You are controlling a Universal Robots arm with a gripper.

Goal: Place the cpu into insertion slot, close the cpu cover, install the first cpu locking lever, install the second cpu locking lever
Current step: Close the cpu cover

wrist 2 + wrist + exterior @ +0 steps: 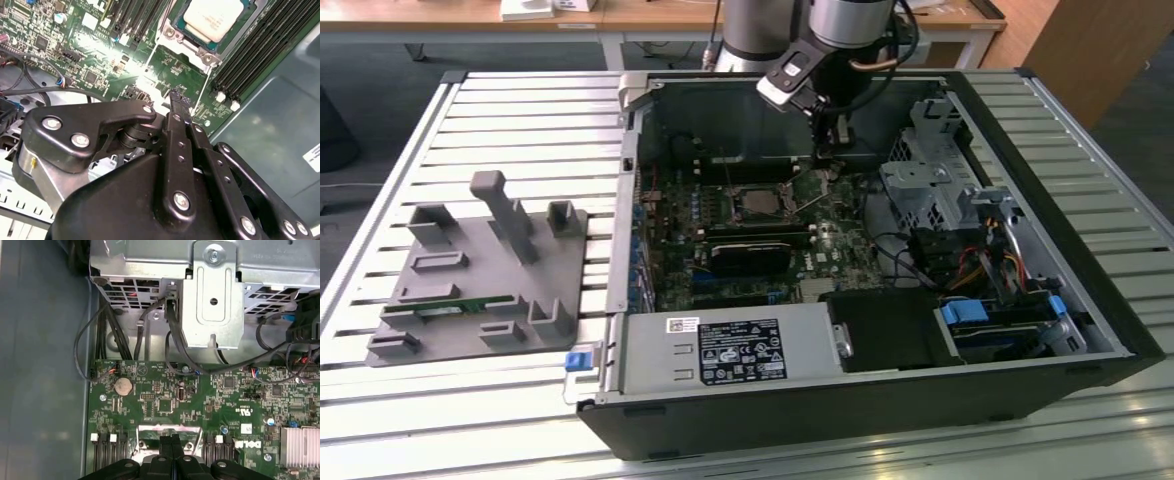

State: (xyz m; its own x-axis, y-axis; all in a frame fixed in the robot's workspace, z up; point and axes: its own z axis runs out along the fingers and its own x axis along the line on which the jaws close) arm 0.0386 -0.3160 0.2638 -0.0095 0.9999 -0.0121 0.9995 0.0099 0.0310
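The cpu (212, 17) lies in its socket on the green motherboard (160, 395), silvery top up. The cpu cover (192, 46), a silvery frame, stands open beside it. In the exterior view the socket (761, 203) sits mid-board, and the cover's thin metal frame slants up from its right side toward my gripper (827, 165). My gripper (175, 97) hovers just off the socket's edge with its black fingers pressed together and nothing visible between them. In the first wrist view the gripper (171, 440) is likewise shut, over a silvery strip at the socket's edge.
The open computer case (1107, 300) walls in the work area. A long black card (747, 250) lies in front of the socket. A metal drive cage (210, 300) with black cables (175, 350) stands close by. Memory slots (250, 55) flank the socket. A grey fixture (480, 270) stands outside the case.
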